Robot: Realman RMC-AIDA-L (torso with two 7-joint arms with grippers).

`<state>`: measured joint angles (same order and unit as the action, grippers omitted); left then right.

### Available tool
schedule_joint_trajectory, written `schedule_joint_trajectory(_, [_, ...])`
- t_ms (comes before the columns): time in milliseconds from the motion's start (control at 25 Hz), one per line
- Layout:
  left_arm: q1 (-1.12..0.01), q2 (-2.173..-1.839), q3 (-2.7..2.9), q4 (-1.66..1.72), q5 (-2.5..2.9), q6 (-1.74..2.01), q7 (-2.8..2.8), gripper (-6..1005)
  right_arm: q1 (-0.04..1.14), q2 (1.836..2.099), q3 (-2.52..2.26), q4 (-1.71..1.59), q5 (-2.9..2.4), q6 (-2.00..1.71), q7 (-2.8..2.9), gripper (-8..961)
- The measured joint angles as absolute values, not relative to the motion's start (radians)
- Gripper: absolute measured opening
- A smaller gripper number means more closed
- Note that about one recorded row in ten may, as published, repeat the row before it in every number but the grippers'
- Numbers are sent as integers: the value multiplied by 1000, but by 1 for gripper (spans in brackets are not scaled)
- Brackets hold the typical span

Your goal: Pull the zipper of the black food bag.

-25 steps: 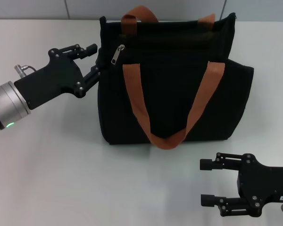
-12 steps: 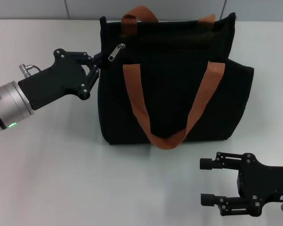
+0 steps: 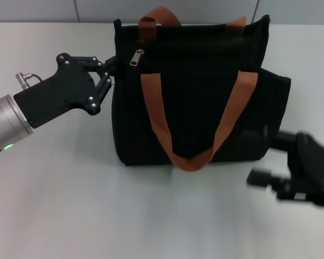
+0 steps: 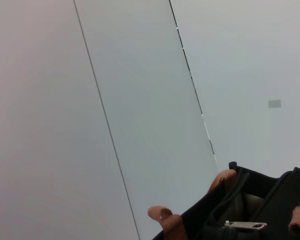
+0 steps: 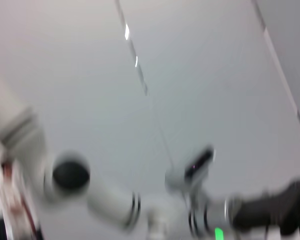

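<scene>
Here, in the head view, the black food bag (image 3: 197, 91) stands upright on the pale worktop (image 3: 70, 205), its two orange-brown handles (image 3: 197, 121) showing, one looped down over the front face and one arching above the upper edge. The zipper (image 3: 136, 57), a small silver pull tab, hangs at the left end of the zip line along the bag's upper edge. The left gripper (image 3: 111, 70) reaches in from the left, and its fingers (image 3: 105, 66) are drawn close together against the bag's upper left corner, just beside the tab; whether they pinch fabric or only press against it cannot be told. The right gripper (image 3: 262, 156) is low on the right, blurred, close to the bag's lower right corner; its fingers stand apart with a clear gap between them, holding nothing. In the left wrist view, the bag's open upper edge (image 4: 250, 205) fills the lower corner against a pale wall, with an orange-brown strap end (image 4: 166, 218) and the silver tab (image 4: 245, 225) lying flat along the zip line; the arm's own fingers are not seen. In the right wrist view everything is smeared: only the left arm (image 5: 115, 205) with a green light (image 5: 219, 233) can be made out against a pale background.
</scene>
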<state>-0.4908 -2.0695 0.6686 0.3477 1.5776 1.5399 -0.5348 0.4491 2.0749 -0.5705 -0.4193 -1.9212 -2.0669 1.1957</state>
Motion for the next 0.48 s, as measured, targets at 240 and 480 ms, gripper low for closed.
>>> schedule_joint_trajectory(240, [-487,-2070,657,342,1552,1546,-500,25,534,2058,-571,-439,-1770,-2047,1560,747])
schedule_joint_trajectory(480, [-481,-2071,655,340,1515,1547,-479,27,641,2035,-575,-498,-1740,-1956,1849,746])
